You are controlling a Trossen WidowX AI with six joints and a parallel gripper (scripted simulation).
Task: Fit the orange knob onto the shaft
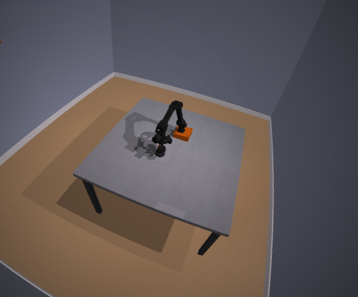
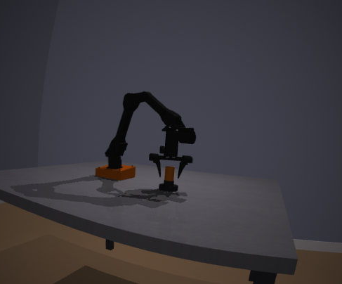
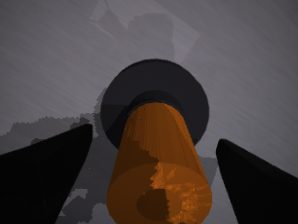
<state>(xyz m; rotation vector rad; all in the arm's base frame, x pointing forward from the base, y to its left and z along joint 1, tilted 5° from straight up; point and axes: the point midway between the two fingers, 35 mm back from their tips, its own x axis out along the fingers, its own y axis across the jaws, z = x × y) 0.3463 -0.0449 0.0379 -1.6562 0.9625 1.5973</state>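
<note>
The orange knob [image 2: 169, 174] [image 3: 159, 160] stands upright on the dark round pedestal [image 2: 168, 187] [image 3: 192, 97], its lower end down against the pedestal top. The shaft is hidden inside the knob. My gripper [image 2: 170, 174] [image 3: 155, 138] is open, its two black fingers standing apart on either side of the knob with a gap on each side, touching nothing. It hangs straight over the pedestal, fingertips around the knob's lower half.
The arm's orange base [image 2: 115, 171] [image 1: 184, 134] sits on the grey table [image 2: 227, 218] [image 1: 187, 176] behind and to the left of the pedestal. The table stands on a brown floor [image 1: 36, 228] in a grey-walled room.
</note>
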